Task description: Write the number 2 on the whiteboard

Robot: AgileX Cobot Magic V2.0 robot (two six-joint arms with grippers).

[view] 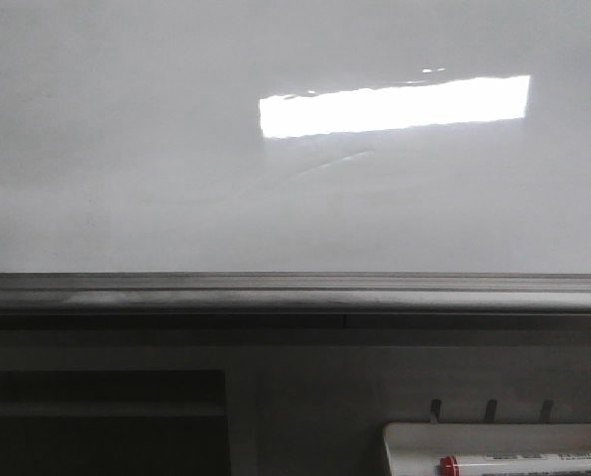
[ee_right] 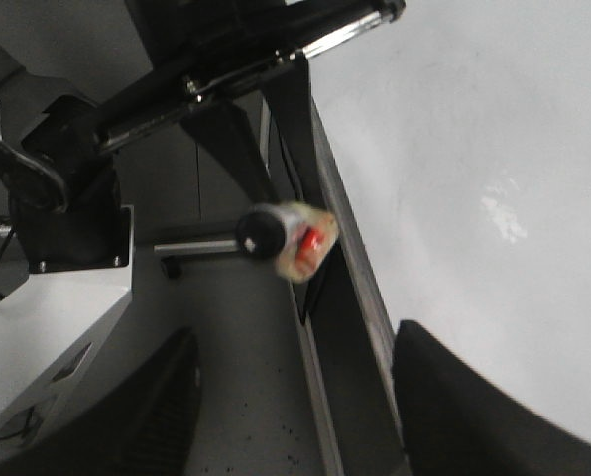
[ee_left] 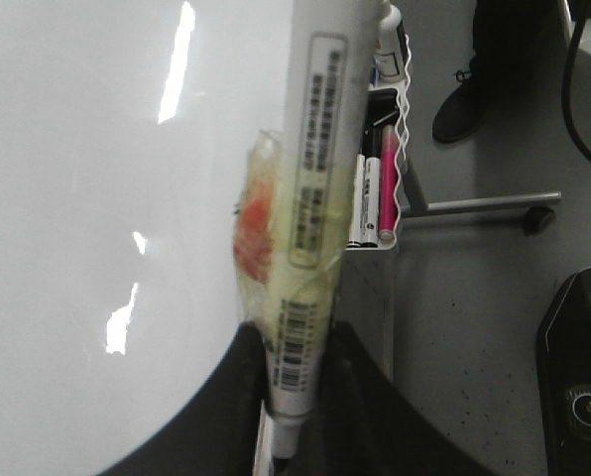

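Whiteboard [view: 127, 149] fills the front view, glossy and blank apart from a bright rectangular reflection [view: 395, 105]; no stroke of the number 2 shows on it anywhere, so I judge the writing not yet begun. Its grey metal bottom edge [view: 295, 296] runs across below, and under that, at the lower right, sits a small white tray [view: 414, 436] holding a red-capped marker [view: 524, 462].

My left gripper [ee_left: 294, 397] is pinching a white marker [ee_left: 315, 198], its dark fingers [ee_left: 360, 407] pressed against the barrel near one end. The barrel lies close alongside the board; whether its tip touches the surface I cannot tell, though the tip is in frame. My right gripper [ee_right: 295, 397] is spread wide and holds nothing. From its wrist camera I see the marker end-on [ee_right: 281, 236], beside the board's edge.

The next move, as I judge it, calls for bringing the tip squarely against the board high enough to leave room for the curved top, the diagonal and the base stroke, with light, steady pressure.

The barrel carries a boxed printed label [ee_left: 315, 149] and a barcode [ee_left: 297, 347], with yellowish tape [ee_left: 261, 238] bearing a red patch; the print is too small to read.
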